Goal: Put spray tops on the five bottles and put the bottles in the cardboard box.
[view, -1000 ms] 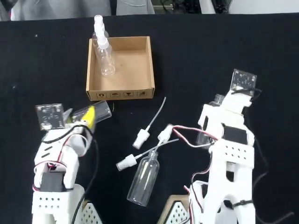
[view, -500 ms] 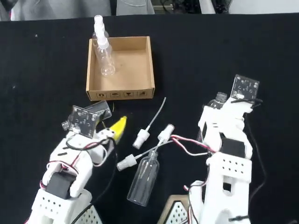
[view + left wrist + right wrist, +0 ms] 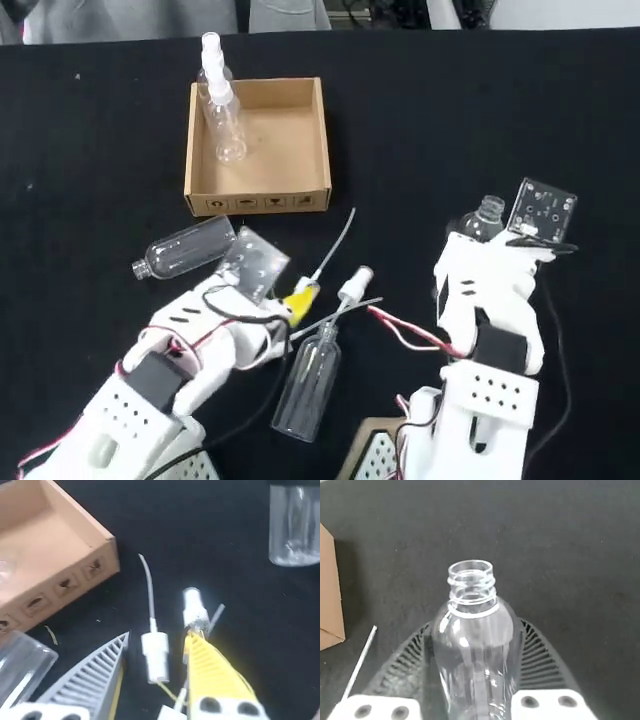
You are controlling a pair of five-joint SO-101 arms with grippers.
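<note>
left hand point(image 3: 157, 641) now further right, astride spray top point(image 3: 155, 656)

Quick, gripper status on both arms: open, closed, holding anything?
Left gripper: open, one finger on each side of a spray top, not gripping it.
Right gripper: closed on an uncapped clear bottle.

A plain black tablecloth point(image 3: 450, 120) spreads flat beneath everything in view.

Black table point(image 3: 480, 120) carries cardboard box point(image 3: 258, 201), bottles point(image 3: 185, 250), spray tops point(image 3: 352, 286).
</note>
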